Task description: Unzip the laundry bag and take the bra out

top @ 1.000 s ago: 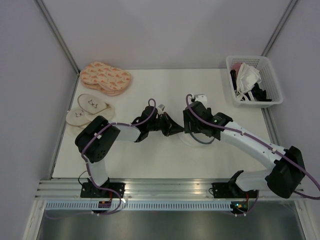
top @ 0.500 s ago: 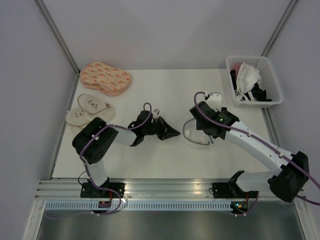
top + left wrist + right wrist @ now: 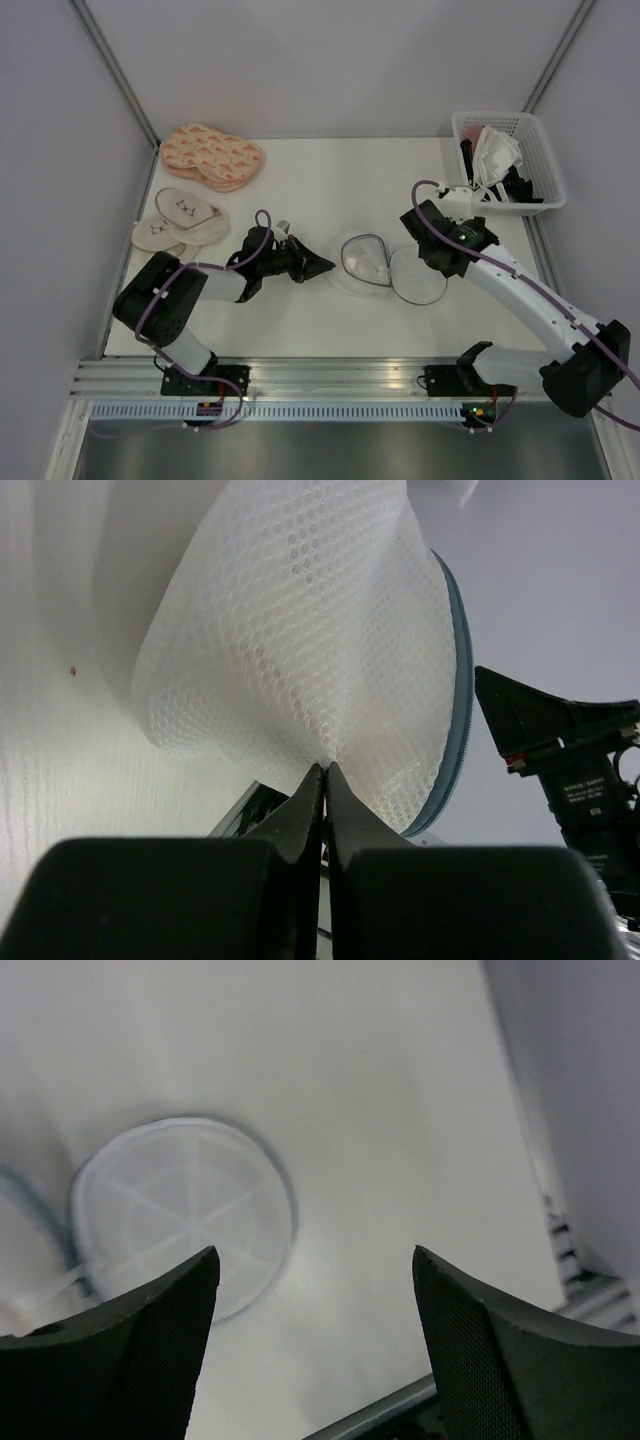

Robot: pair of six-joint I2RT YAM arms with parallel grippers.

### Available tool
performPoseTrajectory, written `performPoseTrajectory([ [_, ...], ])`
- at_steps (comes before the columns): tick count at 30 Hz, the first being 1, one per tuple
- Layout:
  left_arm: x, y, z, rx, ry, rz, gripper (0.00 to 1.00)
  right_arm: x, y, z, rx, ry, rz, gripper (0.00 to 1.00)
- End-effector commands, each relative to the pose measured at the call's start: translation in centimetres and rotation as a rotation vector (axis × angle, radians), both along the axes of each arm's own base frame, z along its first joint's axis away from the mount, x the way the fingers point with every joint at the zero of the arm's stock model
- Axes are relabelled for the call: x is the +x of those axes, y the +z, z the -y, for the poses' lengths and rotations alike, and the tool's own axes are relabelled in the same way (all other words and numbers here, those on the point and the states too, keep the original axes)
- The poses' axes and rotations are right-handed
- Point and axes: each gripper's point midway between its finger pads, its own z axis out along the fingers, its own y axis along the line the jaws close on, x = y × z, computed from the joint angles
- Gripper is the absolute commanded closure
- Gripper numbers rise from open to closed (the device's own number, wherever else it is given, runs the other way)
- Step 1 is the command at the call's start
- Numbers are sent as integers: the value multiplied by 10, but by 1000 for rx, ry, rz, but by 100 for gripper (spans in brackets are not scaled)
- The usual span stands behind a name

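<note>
The laundry bag [image 3: 362,263] lies on the table, spread open into two round mesh parts. Its flat round panel [image 3: 418,276] lies to the right and also shows in the right wrist view [image 3: 185,1215]. My left gripper [image 3: 326,266] is shut on the bag's mesh at its left edge. In the left wrist view [image 3: 325,768] the mesh [image 3: 300,630] bulges up from the fingertips, with the blue-grey zip line [image 3: 462,680] along its rim. My right gripper [image 3: 438,254] is open and empty above the round panel's right side, as the right wrist view [image 3: 314,1252] shows. The bra does not show plainly.
A white lattice basket [image 3: 535,135] with white and dark cloth stands at the back right. Pink patterned slippers [image 3: 212,156] and cream slippers [image 3: 178,220] lie at the left. The table's front rail [image 3: 330,372] runs near the arm bases.
My left gripper drew back to the left with the mesh edge. My right gripper moved right and away from the bag. The bag now lies spread open in two rounds.
</note>
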Motion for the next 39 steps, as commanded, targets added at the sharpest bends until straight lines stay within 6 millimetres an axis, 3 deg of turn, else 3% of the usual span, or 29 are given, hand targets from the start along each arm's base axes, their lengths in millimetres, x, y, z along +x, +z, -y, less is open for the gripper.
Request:
performPoseTrajectory([
  [1, -6, 9, 3, -25, -48, 46, 98, 16, 36, -68, 310, 333, 102, 17],
  [5, -5, 5, 5, -30, -52, 33, 98, 11, 33, -125, 514, 559, 59, 19],
  [8, -5, 2, 5, -29, -53, 27, 98, 5, 19, -150, 602, 644, 0, 19],
  [14, -3, 3, 6, -31, -50, 29, 98, -7, -7, -182, 739, 756, -69, 20],
  [19, -1, 4, 8, -34, -53, 32, 98, -18, -6, -209, 846, 843, -85, 21],
  [23, -1, 5, 10, -36, -52, 31, 98, -21, -11, -220, 873, 857, -97, 21],
  [27, -1, 8, 12, -43, -54, 33, 98, -17, -28, -227, 853, 843, -134, 24],
  [33, -2, 7, 11, -43, -57, 32, 98, -5, -44, -225, 790, 797, -141, 32],
  [39, -3, 6, 11, -42, -59, 29, 98, -1, -47, -224, 764, 796, -140, 34],
])
